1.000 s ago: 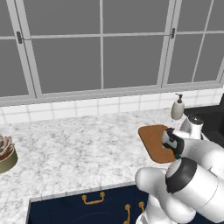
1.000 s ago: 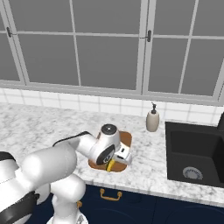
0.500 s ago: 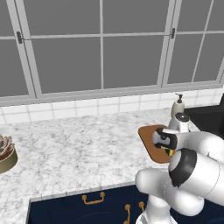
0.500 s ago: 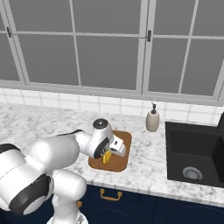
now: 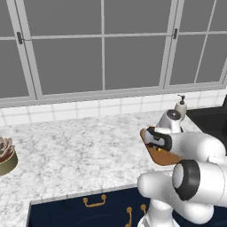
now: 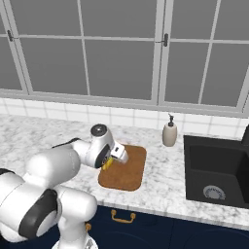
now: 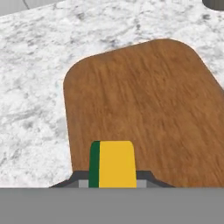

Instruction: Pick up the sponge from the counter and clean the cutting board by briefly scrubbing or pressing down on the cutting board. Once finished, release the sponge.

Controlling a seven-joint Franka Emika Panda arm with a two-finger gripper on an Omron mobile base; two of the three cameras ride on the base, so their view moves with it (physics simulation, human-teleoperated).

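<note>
Against a second earlier, the arm had swung from the board's [image 6: 127, 169] near edge to over the board itself, and the sponge [image 7: 112, 163] had gone with it; half a second earlier it was already over the wood and had since moved clearly further left.

On the far left of the counter [image 5: 75, 155] a round bowl [image 5: 6, 161] sat at the edge of the left base view; what lay in it could not be told for sure. The marble between it and the board was bare. The board lay flat on the counter, and the arm's white links covered only its far left corner in the right base view.

The gripper [image 6: 108, 163] was clamped on the sponge, jaws closed in as far as the block let them. In the hand view the sponge stood on edge between the fingers, green layer to one side, yellow to the other, above the board's near end; whether it touched the wood could not be told.

Right of the board a soap bottle [image 6: 169, 133] stood near the tiled wall, apart from the board. Further right the dark sink [image 6: 214, 170] was sunk into the counter, with a round drain [image 6: 214, 191] in its floor.
</note>
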